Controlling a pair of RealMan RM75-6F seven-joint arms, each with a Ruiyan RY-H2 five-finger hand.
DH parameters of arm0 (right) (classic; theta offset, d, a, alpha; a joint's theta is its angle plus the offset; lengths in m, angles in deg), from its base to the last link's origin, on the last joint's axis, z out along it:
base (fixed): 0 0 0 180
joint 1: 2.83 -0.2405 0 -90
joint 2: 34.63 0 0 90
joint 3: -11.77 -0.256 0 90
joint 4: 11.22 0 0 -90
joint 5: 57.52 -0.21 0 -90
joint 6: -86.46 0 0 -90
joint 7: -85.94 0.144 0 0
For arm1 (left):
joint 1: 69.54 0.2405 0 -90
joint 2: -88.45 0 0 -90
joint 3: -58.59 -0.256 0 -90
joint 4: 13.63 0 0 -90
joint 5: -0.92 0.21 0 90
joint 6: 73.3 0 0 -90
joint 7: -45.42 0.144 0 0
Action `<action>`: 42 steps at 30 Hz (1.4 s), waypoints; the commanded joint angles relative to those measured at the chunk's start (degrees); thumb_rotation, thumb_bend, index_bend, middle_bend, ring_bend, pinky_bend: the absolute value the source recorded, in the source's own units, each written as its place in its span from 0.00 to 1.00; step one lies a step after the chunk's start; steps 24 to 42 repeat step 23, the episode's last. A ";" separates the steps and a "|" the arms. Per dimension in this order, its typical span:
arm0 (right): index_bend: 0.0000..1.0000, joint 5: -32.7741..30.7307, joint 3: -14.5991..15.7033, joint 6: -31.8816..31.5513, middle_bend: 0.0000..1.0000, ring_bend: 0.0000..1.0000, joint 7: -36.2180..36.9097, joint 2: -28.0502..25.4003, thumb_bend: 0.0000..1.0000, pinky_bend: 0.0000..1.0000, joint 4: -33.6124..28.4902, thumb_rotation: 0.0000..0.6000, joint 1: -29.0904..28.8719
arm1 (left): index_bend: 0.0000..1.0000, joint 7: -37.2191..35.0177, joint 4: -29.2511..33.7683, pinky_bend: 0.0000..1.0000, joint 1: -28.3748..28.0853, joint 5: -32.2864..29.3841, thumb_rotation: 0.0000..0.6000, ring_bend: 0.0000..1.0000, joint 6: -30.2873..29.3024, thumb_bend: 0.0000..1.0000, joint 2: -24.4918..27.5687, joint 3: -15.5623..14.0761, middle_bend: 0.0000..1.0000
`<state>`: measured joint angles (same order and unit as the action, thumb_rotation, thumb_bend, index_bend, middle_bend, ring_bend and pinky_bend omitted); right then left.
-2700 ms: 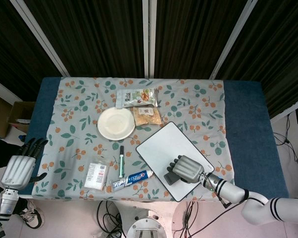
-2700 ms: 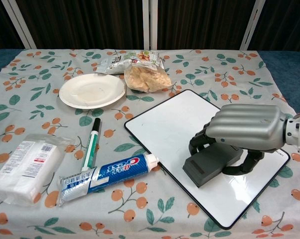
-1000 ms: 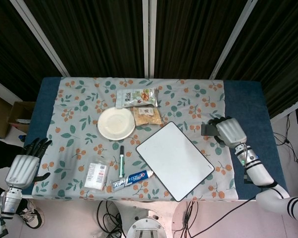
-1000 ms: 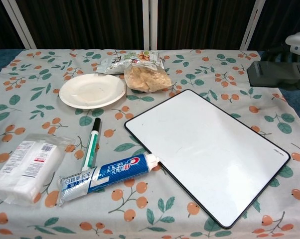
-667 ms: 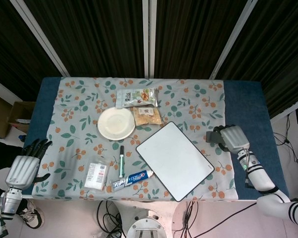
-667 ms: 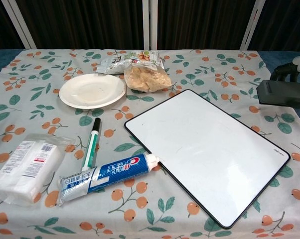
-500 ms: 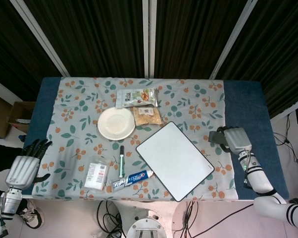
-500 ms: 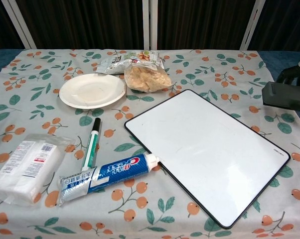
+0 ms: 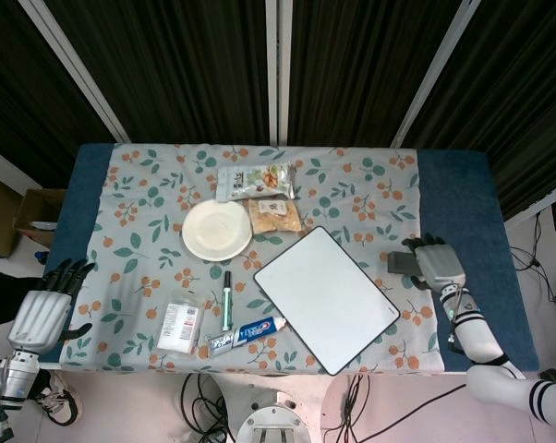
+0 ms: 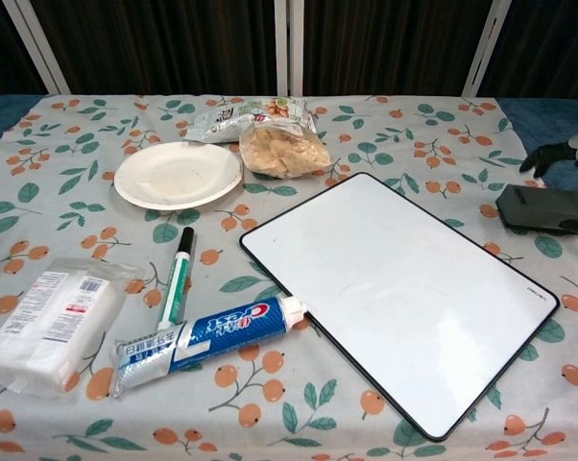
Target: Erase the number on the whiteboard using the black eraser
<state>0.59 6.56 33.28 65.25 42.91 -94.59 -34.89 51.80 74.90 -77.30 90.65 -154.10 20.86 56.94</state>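
The whiteboard (image 9: 326, 297) (image 10: 395, 288) lies tilted at the centre right of the table, its surface blank white with no number visible. Just right of it, the black eraser (image 9: 403, 263) (image 10: 543, 206) lies flat on the flowered cloth near the cloth's right edge. My right hand (image 9: 437, 263) is directly to the right of the eraser. Its dark fingers (image 10: 548, 156) are spread and raised off the eraser's top, with a gap showing in the chest view. My left hand (image 9: 40, 309) hangs off the table's left edge, fingers apart and empty.
A white plate (image 9: 216, 229) (image 10: 178, 175) and snack bags (image 9: 255, 181) (image 10: 279, 146) are at the back centre. A marker (image 9: 227, 300) (image 10: 177, 277), a toothpaste tube (image 9: 247, 334) (image 10: 203, 344) and a tissue pack (image 9: 178, 327) (image 10: 44, 327) lie at the front left.
My right hand carried the eraser off the whiteboard to the right and lowered it to the cloth. Its fingers have now lifted off it. The left hand barely moved.
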 commanded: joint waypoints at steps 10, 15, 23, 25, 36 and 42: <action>0.00 13.08 1.03 -14.31 0.00 0.00 6.87 -6.64 0.00 0.00 -7.46 1.00 6.77 | 0.09 0.00 0.09 0.19 0.18 0.30 1.00 0.04 -0.81 0.00 -0.07 0.13 0.08; 0.00 25.56 4.83 -30.67 0.00 0.00 11.52 -8.57 0.00 0.00 -4.75 1.00 14.98 | 0.09 -0.03 0.41 0.19 0.49 0.63 1.00 0.04 -1.87 0.00 0.29 0.31 0.08; 0.00 27.92 7.42 -44.72 0.00 0.00 18.36 -5.46 0.00 0.00 4.53 1.00 26.94 | 0.09 0.15 1.11 0.19 0.89 0.63 1.00 0.04 -3.19 0.00 1.30 0.79 0.08; 0.00 27.92 7.42 -44.72 0.00 0.00 18.36 -5.46 0.00 0.00 4.53 1.00 26.94 | 0.09 0.15 1.11 0.19 0.89 0.63 1.00 0.04 -3.19 0.00 1.30 0.79 0.08; 0.00 27.92 7.42 -44.72 0.00 0.00 18.36 -5.46 0.00 0.00 4.53 1.00 26.94 | 0.09 0.15 1.11 0.19 0.89 0.63 1.00 0.04 -3.19 0.00 1.30 0.79 0.08; 0.00 27.92 7.42 -44.72 0.00 0.00 18.36 -5.46 0.00 0.00 4.53 1.00 26.94 | 0.09 0.15 1.11 0.19 0.89 0.63 1.00 0.04 -3.19 0.00 1.30 0.79 0.08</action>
